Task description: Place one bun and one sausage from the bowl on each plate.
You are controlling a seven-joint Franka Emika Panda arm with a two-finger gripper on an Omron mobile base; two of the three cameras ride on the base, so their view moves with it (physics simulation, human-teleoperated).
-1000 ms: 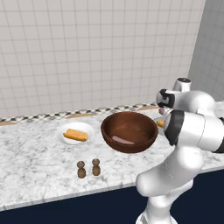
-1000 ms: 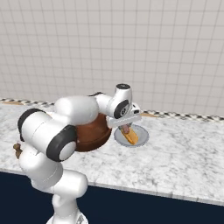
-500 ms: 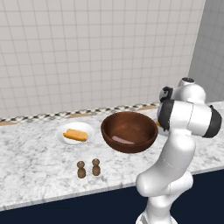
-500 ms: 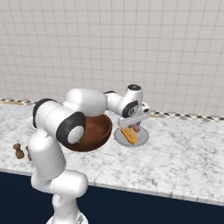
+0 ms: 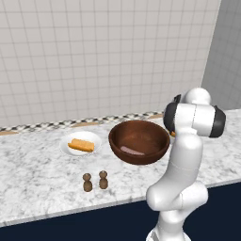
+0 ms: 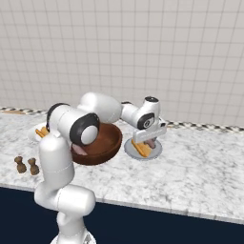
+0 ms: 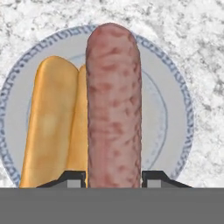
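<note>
- Gripper (image 7: 113, 177): jaws partly closed on a sausage (image 7: 113, 105), held lengthwise in the hand view. Over the last second the arm has shifted only slightly over the right-hand plate (image 6: 156, 148).
- Right-hand plate, on the worktop just right of the bowl: already carries a bun (image 7: 50, 122); the sausage hangs directly above it, beside the bun, not yet released.
- Bowl (image 5: 139, 141), mid-worktop: one pinkish piece lies inside.
- Left-hand plate (image 5: 67, 148), left of the bowl: holds a bun (image 5: 81, 145); it probably still needs a sausage.
- Two small brown shakers (image 5: 94, 181) stand near the front edge.
</note>
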